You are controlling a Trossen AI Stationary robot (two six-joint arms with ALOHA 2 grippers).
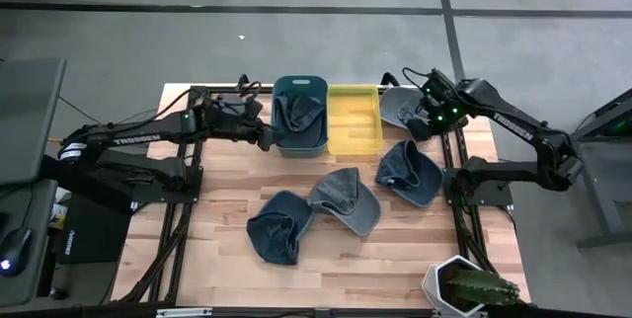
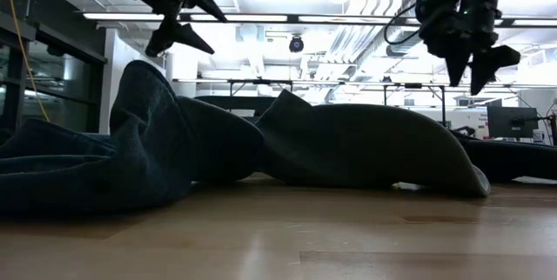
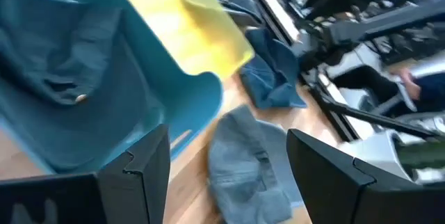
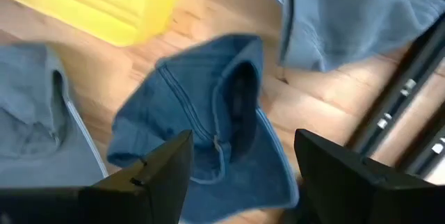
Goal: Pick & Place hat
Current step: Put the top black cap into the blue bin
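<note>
5 hats are in sight from where I stand: 1 dark one slumped inside the teal bin [image 1: 300,142], 3 loose on the wooden table [image 1: 227,264], and a grey hat [image 1: 398,107] at the far right edge beside the yellow bin [image 1: 354,120], which looks empty. The 2 bins touch side by side at the back of the table.

The right gripper [image 1: 427,122] hangs above the gap between that grey hat and the blue hat [image 4: 208,126] on the table below it, fingers spread apart with nothing between them. The left gripper [image 1: 263,136] sits at the teal bin's near-left wall, also parted and holding nothing.

These are soft cloth hats, light and floppy; I'd judge they'll fold and sag when lifted, not slip. The blue hat lies upturned with its opening showing, so pinching the brim or the crown's rim looks like the surest hold. A grab at the flat crown might only bunch the fabric.
</note>
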